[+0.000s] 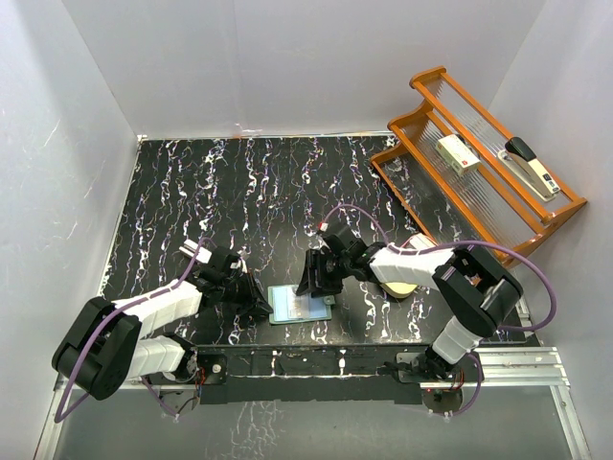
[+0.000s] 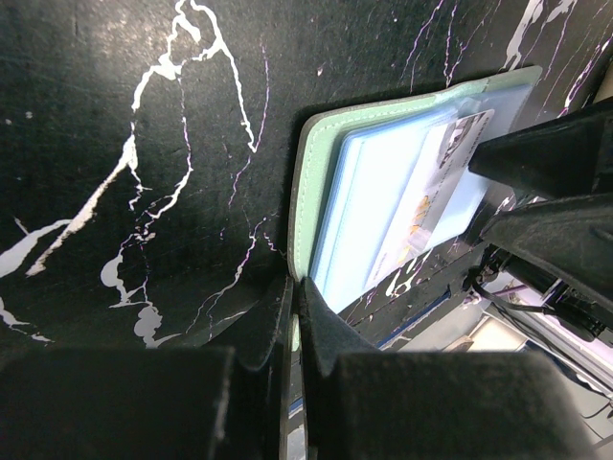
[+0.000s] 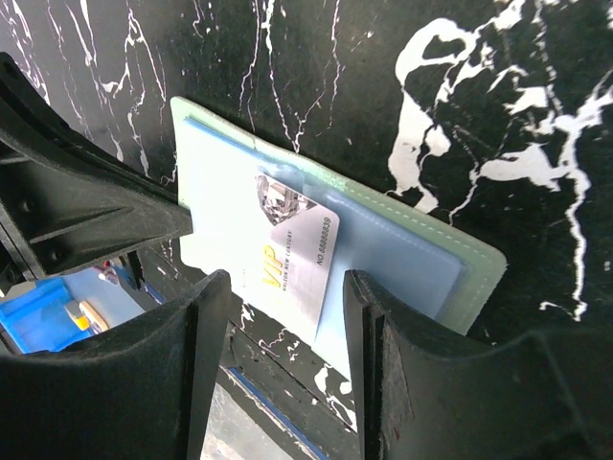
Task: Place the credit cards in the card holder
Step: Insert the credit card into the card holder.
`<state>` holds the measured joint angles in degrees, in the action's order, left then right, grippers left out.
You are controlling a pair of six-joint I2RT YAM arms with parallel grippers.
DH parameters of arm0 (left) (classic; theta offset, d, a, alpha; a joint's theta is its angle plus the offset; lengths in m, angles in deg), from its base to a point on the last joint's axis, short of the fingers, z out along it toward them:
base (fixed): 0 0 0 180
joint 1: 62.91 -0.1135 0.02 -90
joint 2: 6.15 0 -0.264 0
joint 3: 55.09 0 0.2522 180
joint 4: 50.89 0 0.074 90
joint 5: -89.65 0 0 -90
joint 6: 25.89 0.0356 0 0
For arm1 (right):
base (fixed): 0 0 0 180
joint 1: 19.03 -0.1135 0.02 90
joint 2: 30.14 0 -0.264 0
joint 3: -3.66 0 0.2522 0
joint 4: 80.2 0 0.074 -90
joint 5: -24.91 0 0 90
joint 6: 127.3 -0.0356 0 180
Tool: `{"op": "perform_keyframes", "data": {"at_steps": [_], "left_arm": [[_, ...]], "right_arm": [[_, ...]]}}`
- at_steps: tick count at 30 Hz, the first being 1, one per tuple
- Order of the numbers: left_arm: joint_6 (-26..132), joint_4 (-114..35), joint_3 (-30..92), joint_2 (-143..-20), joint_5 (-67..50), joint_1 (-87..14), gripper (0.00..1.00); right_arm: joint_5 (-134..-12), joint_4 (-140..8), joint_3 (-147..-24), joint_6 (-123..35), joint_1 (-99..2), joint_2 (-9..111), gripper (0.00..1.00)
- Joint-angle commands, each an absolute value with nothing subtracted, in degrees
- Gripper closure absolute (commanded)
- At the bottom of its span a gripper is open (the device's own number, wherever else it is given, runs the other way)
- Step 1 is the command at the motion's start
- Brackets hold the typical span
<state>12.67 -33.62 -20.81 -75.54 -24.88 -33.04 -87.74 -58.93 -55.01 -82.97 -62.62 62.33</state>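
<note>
The sage-green card holder (image 1: 299, 304) lies open on the black marbled table near its front edge. Pale blue plastic sleeves sit stacked inside it, with a silver VIP card (image 3: 297, 254) on top, its upper end under a clear sleeve. My left gripper (image 2: 295, 287) is shut on the holder's green left edge (image 2: 311, 172), pinning it. It shows in the top view (image 1: 261, 309) too. My right gripper (image 3: 283, 321) is open just above the near end of the VIP card, one finger on each side, touching nothing. In the top view it (image 1: 319, 285) hangs over the holder's right part.
A tan cream bowl-like object (image 1: 402, 284) lies under the right arm. A wooden rack (image 1: 479, 177) at the back right holds a small box (image 1: 458, 153) and a stapler (image 1: 532, 168). The table's front edge and metal rail run just below the holder.
</note>
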Motion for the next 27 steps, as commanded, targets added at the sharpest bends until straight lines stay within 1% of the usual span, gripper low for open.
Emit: {"op": "perform_keyframes", "data": {"at_steps": [1,9,27], "left_arm": [[13.2,-30.5,-21.8,-75.6,-22.9,-32.5,1.00],[13.0,-30.9,-21.8,-75.5,-23.0,-32.3,1.00],[13.4,-30.9,-22.0,-74.9,-23.3,-32.3,1.00]], "right_arm": [[-86.0,-60.6,-54.9,-84.8,-64.5,62.7,0.52],[-85.9,-62.9,-55.3,-87.0,-66.4,63.4,0.58],[-87.1,-65.0,-59.7,-85.7,-69.9,67.2,0.57]]}}
